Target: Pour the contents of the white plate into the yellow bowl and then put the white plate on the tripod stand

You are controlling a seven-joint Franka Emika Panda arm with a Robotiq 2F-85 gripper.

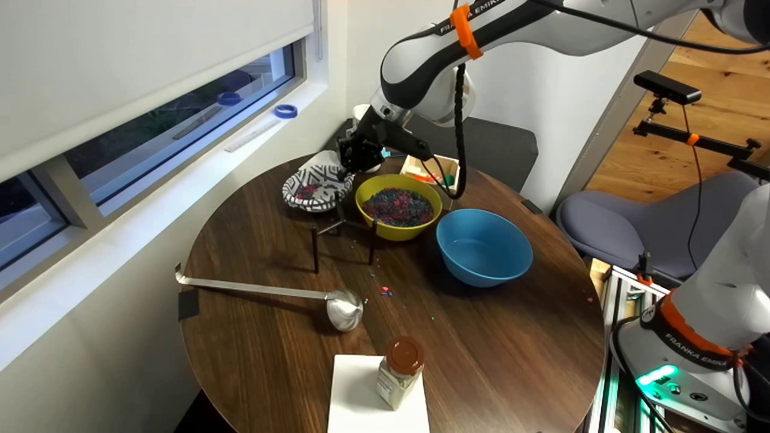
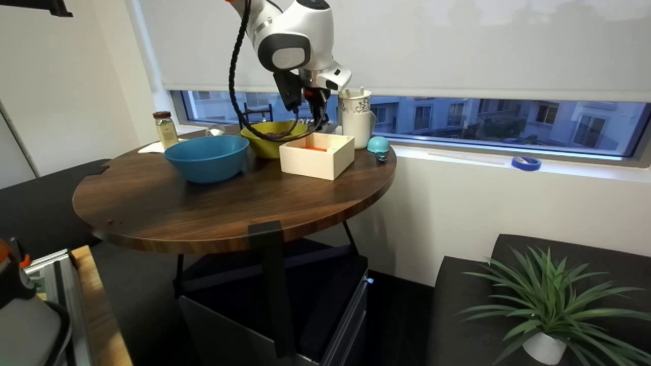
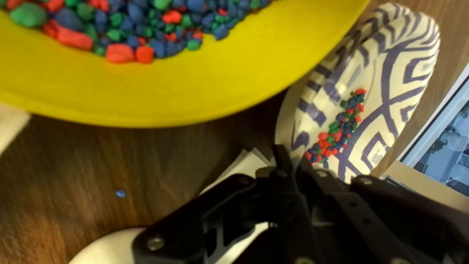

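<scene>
The white plate (image 1: pixel 322 176) has a dark patterned rim and holds a small heap of red, blue and green pieces (image 1: pixel 307 191). In the wrist view the plate (image 3: pixel 388 91) is tilted and bent, its edge pinched between the fingers of my gripper (image 3: pixel 293 156). In an exterior view my gripper (image 1: pixel 346 171) is at the plate's right side. I cannot tell whether the plate touches the table. The yellow bowl (image 1: pixel 400 232), full of similar pieces, stands right beside the plate; its wall (image 3: pixel 205 91) fills the upper wrist view. The black tripod stand (image 1: pixel 341 222) stands in front of plate and bowl.
A blue bowl (image 1: pixel 484 246) stands beside the yellow one. A metal ladle (image 1: pixel 258 290), a jar (image 1: pixel 400 373) on a white square piece (image 1: pixel 355 391), a wooden box (image 2: pixel 315 160), a mug (image 2: pixel 356 129) and a teal cup (image 2: pixel 379 145) are around. Loose pieces lie on the table.
</scene>
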